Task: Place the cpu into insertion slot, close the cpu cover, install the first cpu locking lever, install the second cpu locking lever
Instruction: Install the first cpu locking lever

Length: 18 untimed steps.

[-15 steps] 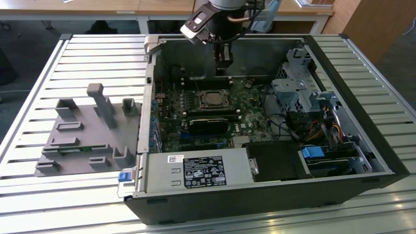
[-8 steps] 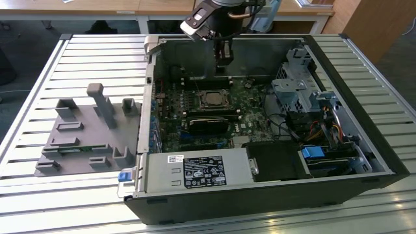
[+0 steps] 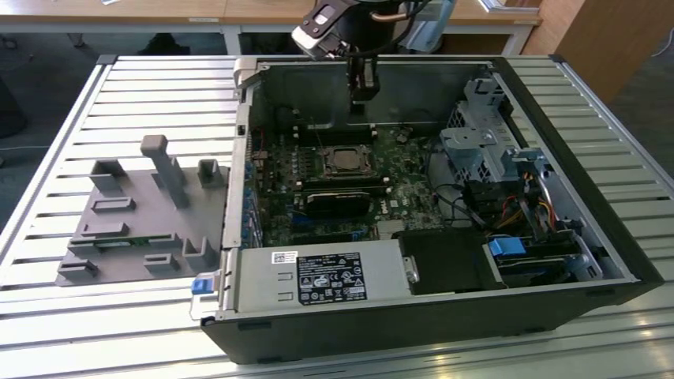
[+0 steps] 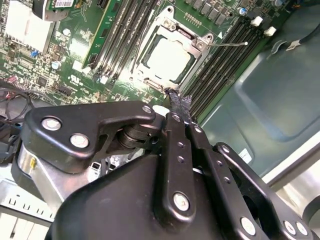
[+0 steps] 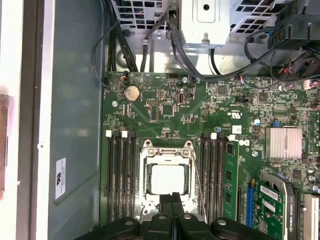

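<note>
We see a slatted, silver-grey metal table (image 3: 63, 103) in a room with pale wooden benches (image 3: 158, 12) behind it. On the table lies an open black computer case (image 3: 421, 332) with its green motherboard (image 5: 165, 115) facing up.

The black two-finger gripper (image 3: 362, 88) hangs above the case. In both wrist views its jaws are clenched together with nothing between them (image 5: 172, 199) (image 4: 176, 100).

Directly below and just ahead of the jaw tips, the cpu (image 5: 167, 179), a flat square chip with a silvery top, sits in the insertion slot (image 5: 147, 186), a small square socket with a dark inner edge. The cpu cover (image 5: 166, 148), a thin silver-grey metal frame with a square window, lies flat around the chip. In the first wrist view the tips overlap the near edge of this frame; we cannot tell whether they touch it.

Long narrow black memory slots (image 5: 120, 175) flank the jaws on both sides, and one of them holds a green memory module (image 5: 230, 185). Farther beyond the jaws we see a round silver coin battery (image 5: 131, 92), then black cables (image 5: 150, 45) running to a perforated grey drive cage (image 5: 205, 20). A ribbed grey heatsink (image 5: 283, 142) stands well to one side.

In the exterior view, a silver power supply box (image 3: 321, 276) fills the case's near corner, well apart from the jaws. A grey moulded fixture tray (image 3: 137, 213) rests on the table at the exterior view's left.
</note>
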Each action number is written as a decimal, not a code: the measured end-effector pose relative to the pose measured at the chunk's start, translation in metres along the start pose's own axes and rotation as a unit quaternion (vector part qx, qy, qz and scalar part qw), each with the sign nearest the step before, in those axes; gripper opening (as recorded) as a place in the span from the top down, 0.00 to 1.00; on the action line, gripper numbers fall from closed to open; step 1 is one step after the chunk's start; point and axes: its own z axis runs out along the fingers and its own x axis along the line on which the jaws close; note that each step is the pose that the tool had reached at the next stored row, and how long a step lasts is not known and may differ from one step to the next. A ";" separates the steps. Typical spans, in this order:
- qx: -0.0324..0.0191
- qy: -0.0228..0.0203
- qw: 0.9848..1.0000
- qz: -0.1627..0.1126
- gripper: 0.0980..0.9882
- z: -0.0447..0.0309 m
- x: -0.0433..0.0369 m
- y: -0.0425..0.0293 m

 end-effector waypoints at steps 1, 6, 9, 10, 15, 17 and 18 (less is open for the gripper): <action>0.000 0.000 1.000 0.000 0.97 -0.0011 0.0000 0.0000; 0.000 0.000 1.000 0.000 0.97 -0.0083 -0.0001 0.0001; 0.000 0.000 1.000 -0.002 0.97 -0.0093 -0.0001 0.0001; 0.000 0.000 1.000 -0.011 0.97 -0.0093 -0.0001 0.0001; 0.000 0.001 0.998 -0.056 0.97 -0.0092 -0.0001 0.0001; -0.001 0.001 0.997 -0.075 0.97 -0.0090 -0.0001 0.0001; -0.001 0.001 0.996 -0.084 0.97 -0.0089 -0.0001 0.0001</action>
